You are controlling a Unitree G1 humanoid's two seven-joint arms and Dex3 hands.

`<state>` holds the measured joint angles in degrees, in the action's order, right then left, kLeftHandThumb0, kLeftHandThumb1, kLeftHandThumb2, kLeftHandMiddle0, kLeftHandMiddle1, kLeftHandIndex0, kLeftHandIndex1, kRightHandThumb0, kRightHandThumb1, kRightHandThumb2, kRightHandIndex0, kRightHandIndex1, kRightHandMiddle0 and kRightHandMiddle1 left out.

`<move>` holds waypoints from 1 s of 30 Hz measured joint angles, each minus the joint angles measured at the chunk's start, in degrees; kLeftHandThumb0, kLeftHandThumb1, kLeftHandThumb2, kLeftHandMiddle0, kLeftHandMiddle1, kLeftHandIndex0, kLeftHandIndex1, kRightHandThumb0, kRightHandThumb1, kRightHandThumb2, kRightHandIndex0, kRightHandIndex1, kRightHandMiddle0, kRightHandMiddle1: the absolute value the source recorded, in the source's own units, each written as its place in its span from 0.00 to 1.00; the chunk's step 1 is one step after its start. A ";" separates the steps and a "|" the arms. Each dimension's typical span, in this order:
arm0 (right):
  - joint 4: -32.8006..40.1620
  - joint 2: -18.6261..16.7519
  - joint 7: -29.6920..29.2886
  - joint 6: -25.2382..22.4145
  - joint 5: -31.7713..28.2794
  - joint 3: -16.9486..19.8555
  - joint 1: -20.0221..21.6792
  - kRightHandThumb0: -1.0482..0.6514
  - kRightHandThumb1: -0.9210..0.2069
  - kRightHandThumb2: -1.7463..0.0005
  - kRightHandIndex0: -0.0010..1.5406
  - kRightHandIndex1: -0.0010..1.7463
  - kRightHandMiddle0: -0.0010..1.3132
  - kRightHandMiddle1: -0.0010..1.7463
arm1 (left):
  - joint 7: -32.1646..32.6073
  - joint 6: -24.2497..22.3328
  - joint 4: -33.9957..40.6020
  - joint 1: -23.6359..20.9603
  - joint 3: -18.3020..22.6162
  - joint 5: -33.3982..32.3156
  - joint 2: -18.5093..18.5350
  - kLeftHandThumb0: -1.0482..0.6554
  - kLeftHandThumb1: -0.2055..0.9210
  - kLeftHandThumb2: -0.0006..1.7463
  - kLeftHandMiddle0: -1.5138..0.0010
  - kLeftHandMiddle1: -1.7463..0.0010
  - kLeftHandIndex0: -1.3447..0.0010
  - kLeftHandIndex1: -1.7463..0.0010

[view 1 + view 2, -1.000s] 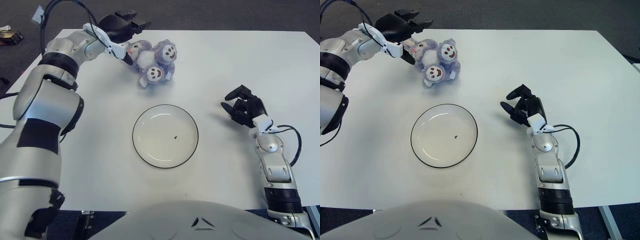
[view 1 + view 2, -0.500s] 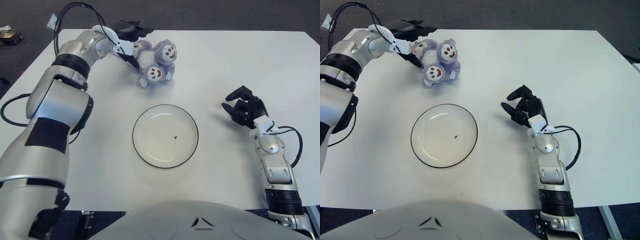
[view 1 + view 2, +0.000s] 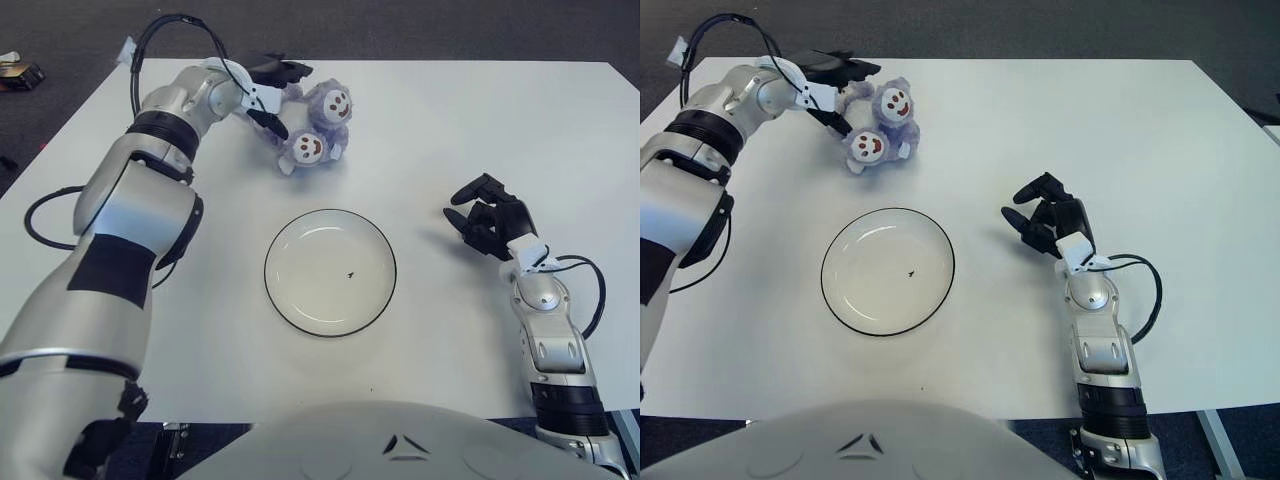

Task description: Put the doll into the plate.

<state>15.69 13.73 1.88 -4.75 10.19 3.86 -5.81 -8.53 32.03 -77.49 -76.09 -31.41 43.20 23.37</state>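
Note:
A purple plush doll (image 3: 318, 125) with small white smiling faces lies on the white table near its far edge, left of centre. My left hand (image 3: 275, 92) reaches in from the left and straddles the doll's left end. Its dark fingers (image 3: 283, 68) are on the far side and its thumb (image 3: 270, 121) on the near side, spread rather than clamped. That end of the doll is hidden behind the hand. A white plate (image 3: 310, 260) with a dark rim sits empty in the middle of the table. My right hand (image 3: 488, 222) shows right of the plate, loosely curled and holding nothing.
A black cable (image 3: 592, 290) loops beside my right forearm near the table's right edge. My left arm (image 3: 150, 150) crosses the table's left side. Dark floor surrounds the table, and my torso (image 3: 400, 440) covers the near edge.
My left hand has slid right along the far edge and lowered over the doll's left end, covering one of its faces. The doll stayed in place. The right hand stayed put.

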 measured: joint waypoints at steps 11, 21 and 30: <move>1.93 -0.05 1.28 0.64 -0.61 -0.38 -1.96 0.40 0.00 0.84 0.54 1.00 0.36 0.84 | 2.27 -1.39 -0.17 0.68 -1.40 0.98 -1.21 0.07 0.94 0.00 0.96 1.00 0.88 1.00; 2.96 -0.18 1.96 1.63 -1.66 -0.28 -2.77 0.40 0.00 0.85 0.54 1.00 0.36 0.84 | 6.32 -2.27 -0.61 1.64 -4.69 4.38 -1.89 0.10 0.92 0.00 0.96 1.00 0.86 0.99; 3.54 -0.16 2.01 2.54 -1.76 0.06 -3.67 0.40 0.00 0.85 0.54 1.00 0.36 0.84 | 7.51 -2.23 -0.84 1.92 -5.37 4.88 -1.98 0.12 0.91 0.00 0.95 1.00 0.85 0.99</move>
<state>19.23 13.57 3.89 -2.21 8.44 3.92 -9.48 -1.03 29.80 -78.33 -74.17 -36.78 48.08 21.39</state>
